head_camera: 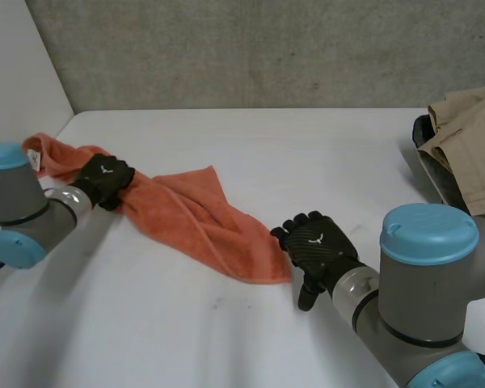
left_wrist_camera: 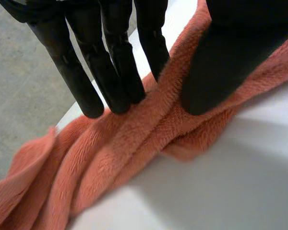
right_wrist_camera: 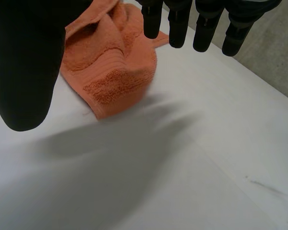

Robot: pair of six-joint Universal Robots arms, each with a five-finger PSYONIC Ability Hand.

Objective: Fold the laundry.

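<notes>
Two poses: left robot hand (head_camera: 103, 179) seemingly pinched on orange towel (head_camera: 196, 220), right robot hand (head_camera: 317, 247) spread, empty.

There's plenty of bare white table (head_camera: 307, 153) beyond the orange towel (head_camera: 194, 218), and on the near side too. The towel runs slantwise from the left hand (head_camera: 103, 179) to just beside the right hand (head_camera: 315, 246). Beige clothing (head_camera: 469, 137) crowds the right edge, seemingly atop something dark.

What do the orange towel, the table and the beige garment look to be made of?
Orange towel: terry cloth, likely cotton; fuzzy looped pile, flat woven band near its end. Table: smooth matte white, probably laminate; faint scuffs. Beige garment: thin woven cloth, perhaps cotton twill; flat seams.
</notes>
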